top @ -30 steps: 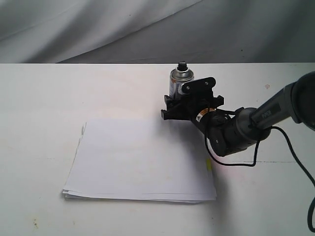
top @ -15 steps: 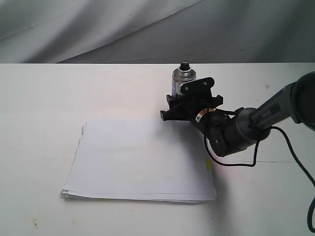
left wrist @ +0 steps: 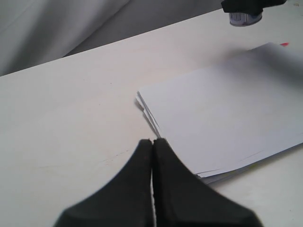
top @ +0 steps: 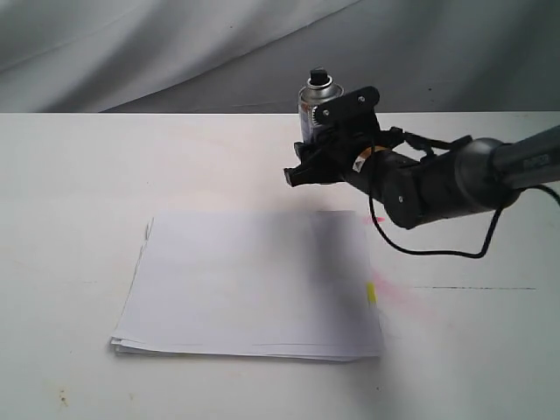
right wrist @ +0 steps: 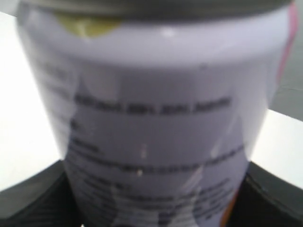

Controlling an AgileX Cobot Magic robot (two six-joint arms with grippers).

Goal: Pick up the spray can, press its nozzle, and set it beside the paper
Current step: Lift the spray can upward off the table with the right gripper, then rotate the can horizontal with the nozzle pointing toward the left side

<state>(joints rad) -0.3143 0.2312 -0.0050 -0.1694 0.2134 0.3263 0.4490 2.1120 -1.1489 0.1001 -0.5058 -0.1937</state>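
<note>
My right gripper (top: 325, 140) is shut on the silver-grey spray can (top: 312, 103) and holds it upright in the air beyond the far right corner of the paper (top: 249, 284). The black nozzle (top: 318, 72) sticks up on the shiny dome, with nothing touching it. In the right wrist view the can's printed label (right wrist: 156, 127) fills the picture between the dark fingers (right wrist: 35, 198). The left wrist view shows the can's base (left wrist: 245, 18) hanging above the table and the white stack (left wrist: 227, 118) below. My left gripper (left wrist: 152, 142) is shut and empty, near the stack's left corner.
A grey cloth backdrop (top: 175, 44) hangs behind the white table (top: 79, 184). A yellow mark (top: 371, 294) sits on the paper's right edge, with faint pink stains (top: 398, 297) on the table beside it. A black cable (top: 437, 252) loops under the right arm.
The right gripper has lifted the spray can off the table and carried it up and slightly back. The arm is now stretched more level. The paper has not moved.
</note>
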